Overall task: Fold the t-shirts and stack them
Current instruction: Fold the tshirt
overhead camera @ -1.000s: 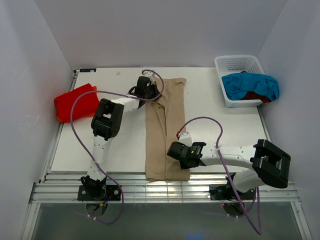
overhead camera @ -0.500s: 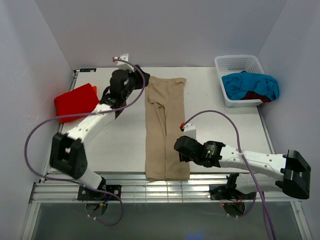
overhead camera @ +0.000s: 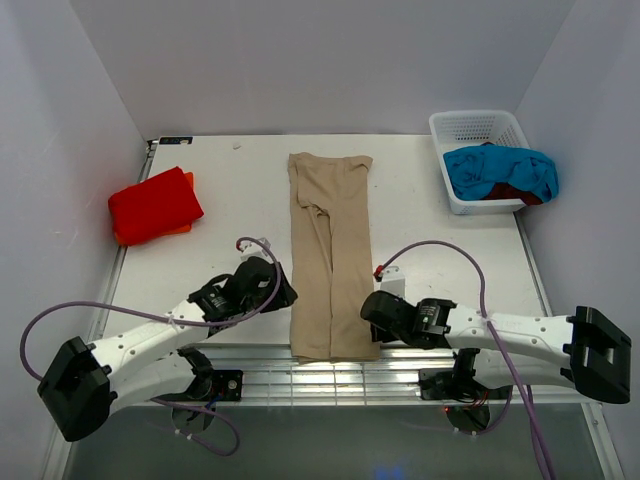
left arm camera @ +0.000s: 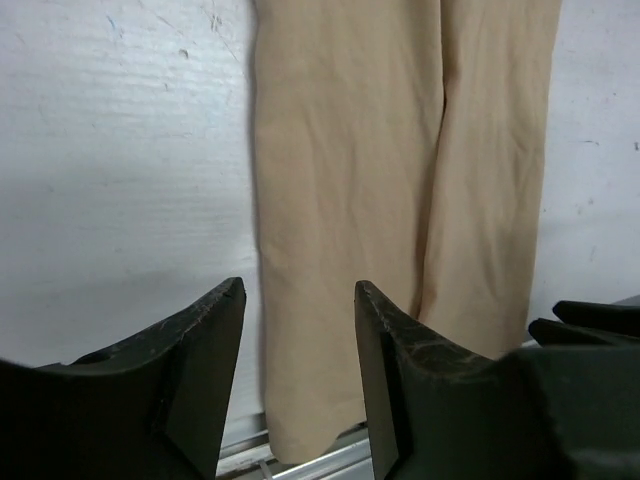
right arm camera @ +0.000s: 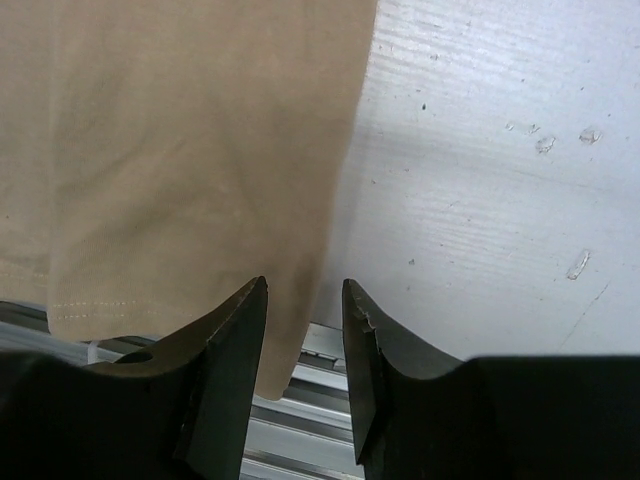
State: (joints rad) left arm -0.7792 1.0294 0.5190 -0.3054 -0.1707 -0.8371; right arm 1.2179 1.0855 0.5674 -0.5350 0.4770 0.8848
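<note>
Left claw (left arm camera: 298, 300): jaws partly open, nothing between them. Sits low, just left of the tan shirt (overhead camera: 330, 250), close to the near edge of the table (overhead camera: 230, 190).
Right claw (right arm camera: 305, 295): jaws narrowly open, empty. Sits just right of the shirt's near-right corner; the cloth edge shows past the gap, not pinched.
Tan shirt: long narrow strip down the table's middle, running from the far edge to the near edge. Sides look folded in already. The hem hangs a little over the near edge onto the rail (overhead camera: 250, 360).
Step (judged): take both near corners and fold the hem toward the far edge, halving the strip.
Method: bring each claw inward over its own corner and pinch every layer at the hem, not the top one alone. Grip both corners level. Lift only enough to clear the cloth, carry both hands together, and lay hem on collar square.
Risk: uneven grips would skew the fold, and a missed lower layer would let the side fold open. The overhang may snag on the rail.
Red shirt (overhead camera: 152, 203): folded, at the left edge, over an orange shirt (overhead camera: 180, 228). Likely the stack.
Basket (overhead camera: 478, 117): far-right corner. Holds the blue shirt (overhead camera: 500, 170) bunched over a dark red shirt (overhead camera: 522, 193), neither folded.
</note>
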